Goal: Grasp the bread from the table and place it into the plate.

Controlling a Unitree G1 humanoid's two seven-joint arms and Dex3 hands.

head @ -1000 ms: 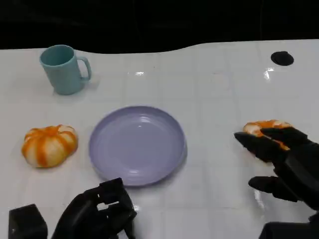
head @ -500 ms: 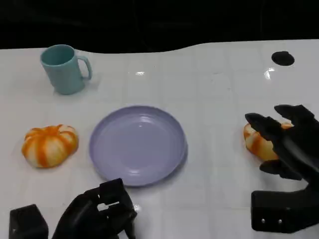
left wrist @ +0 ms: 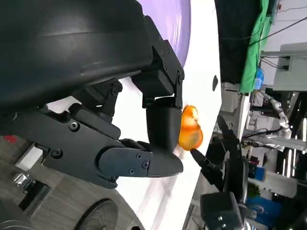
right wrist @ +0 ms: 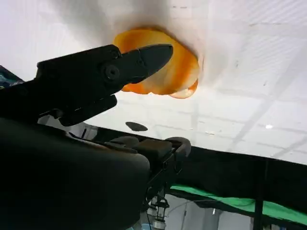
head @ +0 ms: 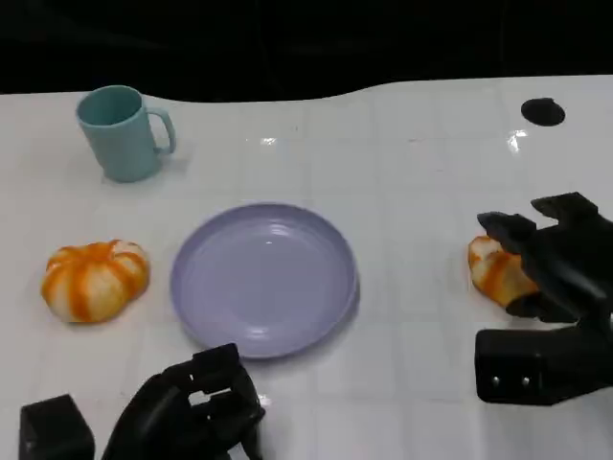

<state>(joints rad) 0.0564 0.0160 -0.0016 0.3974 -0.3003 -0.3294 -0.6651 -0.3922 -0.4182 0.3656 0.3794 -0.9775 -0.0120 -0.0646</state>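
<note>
An orange-and-white bread [head: 494, 271] is seen lying on the white surface [head: 412, 182], well to the right of the lavender plate [head: 264, 278], which is set near the middle. The right hand [head: 551, 264] is positioned over and around the bread, its fingers spread apart above and beside it; whether the bread is actually touched or gripped cannot be told from these views (in the right wrist view one black finger [right wrist: 103, 72] is laid across the bread's top, with the bread resting flat on the surface). The left hand [head: 196, 407] is held low at the near edge, fingers curled in on nothing. A second orange-striped bread [head: 94, 278] is placed to the left of the plate, apart from it. A teal mug [head: 123, 132] is stood upright at the far left, and a small black disc [head: 542, 111] is seen at the far right.
</note>
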